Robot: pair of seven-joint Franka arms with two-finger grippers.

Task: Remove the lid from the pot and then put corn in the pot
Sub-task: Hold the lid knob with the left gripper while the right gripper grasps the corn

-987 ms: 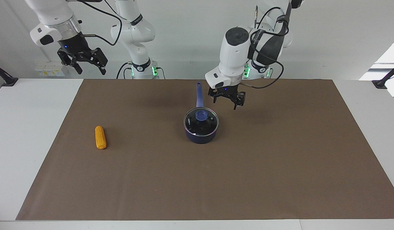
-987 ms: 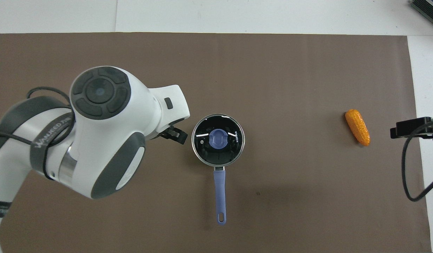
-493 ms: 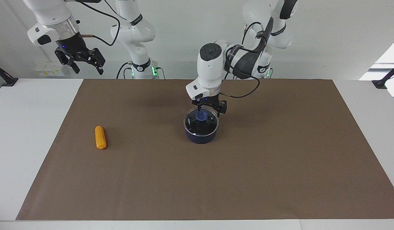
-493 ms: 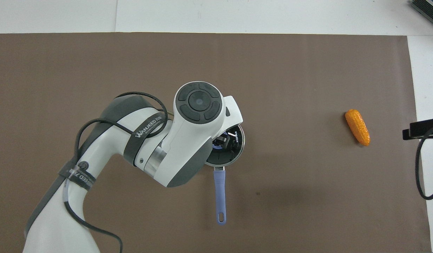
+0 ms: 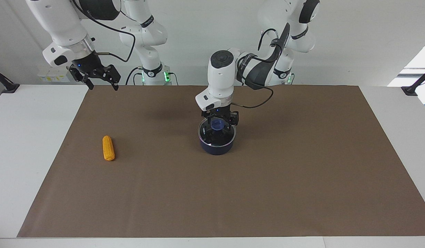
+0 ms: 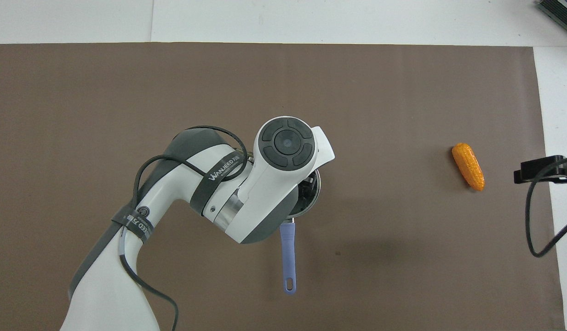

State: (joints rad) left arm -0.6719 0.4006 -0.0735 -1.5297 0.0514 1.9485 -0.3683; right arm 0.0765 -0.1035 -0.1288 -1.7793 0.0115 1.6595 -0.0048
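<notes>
I have the left gripper [image 5: 219, 123] down on the lid [image 5: 212, 135], its fingers [image 5: 210, 121] spread wide on either side of the blue knob [image 5: 217, 125] and not yet closed on it; I cannot tell whether they touch the knob. The lid sits on the pot [image 5: 216, 147], which stands near the middle of the brown mat [image 5: 302, 165] that covers the surface [image 5: 33, 137]. From overhead the left arm [image 6: 246, 193] covers most of the pot, so only a sliver of the lid's rim [image 6: 316, 186] and the long blue handle [image 6: 288, 257] show, the handle pointing toward the robots. On the black strap around that arm I read "WANJEED" [image 6: 224, 169] in white letters; a second band lower down carries more white print, too cut off for me to read. The corn [image 5: 108, 148] lies on the mat well apart from the pot, toward the right arm's end of the surface, a little farther from the robots than the pot. The right gripper [image 5: 101, 82] hangs in the air over the mat's edge at that end, fingers wide apart and holding nothing. The right arm is moving down.
</notes>
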